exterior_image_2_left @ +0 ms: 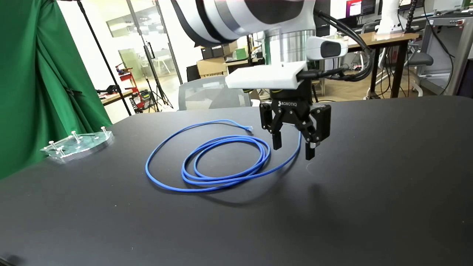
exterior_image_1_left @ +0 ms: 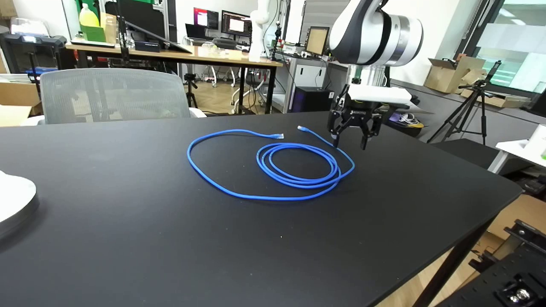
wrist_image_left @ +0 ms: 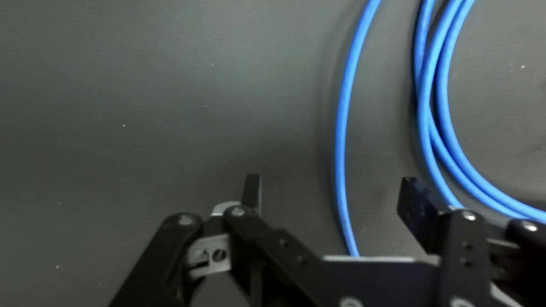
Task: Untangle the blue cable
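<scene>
The blue cable (exterior_image_1_left: 273,198) lies on the black table in overlapping loops, with one wide outer loop around part of the coil; it also shows in an exterior view (exterior_image_2_left: 184,190). Its two plugs (exterior_image_1_left: 279,136) lie apart at the far side of the coil. My gripper (exterior_image_1_left: 349,143) is open and empty, above the table beside the coil, near the strand that runs to one plug. It also shows in an exterior view (exterior_image_2_left: 293,148), where it hides part of that end. In the wrist view, a single cable strand (wrist_image_left: 341,140) passes between the open fingers (wrist_image_left: 332,179), below them.
A white round-edged object (exterior_image_1_left: 17,200) stands at the table's left edge in an exterior view. A clear plate with upright bolts (exterior_image_2_left: 79,144) lies near the green curtain (exterior_image_2_left: 44,81). A grey mesh chair (exterior_image_1_left: 115,96) stands behind the black table (exterior_image_1_left: 192,251).
</scene>
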Motion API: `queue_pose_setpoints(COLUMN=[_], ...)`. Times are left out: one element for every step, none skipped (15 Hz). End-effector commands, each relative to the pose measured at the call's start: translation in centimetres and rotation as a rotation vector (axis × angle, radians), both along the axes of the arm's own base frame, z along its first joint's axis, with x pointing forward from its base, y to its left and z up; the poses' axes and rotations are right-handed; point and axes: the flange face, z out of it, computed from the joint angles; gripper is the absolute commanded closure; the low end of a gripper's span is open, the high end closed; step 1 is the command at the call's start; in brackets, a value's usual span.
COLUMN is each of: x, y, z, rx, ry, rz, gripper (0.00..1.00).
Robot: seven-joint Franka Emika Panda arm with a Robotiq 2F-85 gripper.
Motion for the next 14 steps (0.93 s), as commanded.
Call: queue_pose_setpoints(x=[1.03, 1.04, 1.08, 1.08, 1.07, 1.04, 1.00, 0.95, 0.93, 0.88, 0.84, 0.84, 0.83, 0.83], y=[-0.09, -0.11, -0.12, -0.12, -0.13, -0.14, -0.15, -0.16, -0.17, -0.18, -0.16, -0.14, -0.13, -0.12], z=[-0.17, -0.28, -0.38, -0.48, -0.59, -0.72, -0.82, -0.93, -0.98, -1.00, -0.85, -0.64, -0.39, -0.04], rx=[-0.005, -0.004, -0.004, -0.004, -0.003, -0.003, -0.003, -0.002, -0.002, 0.000, 0.000, 0.000, -0.001, -0.003], ry=[-0.004, -0.002, -0.001, 0.000, 0.002, 0.004, 0.006, 0.008, 0.009, 0.009, 0.007, 0.003, -0.002, -0.010], rz=[-0.044, -0.047, -0.048, -0.048, -0.049, -0.049, -0.050, -0.051, -0.051, -0.052, -0.052, -0.051, -0.050, -0.049], gripper=[0.47, 0.55, 0.61, 0.67, 0.75, 0.81, 0.89, 0.95, 0.99, 1.00, 1.00, 1.00, 1.00, 1.00])
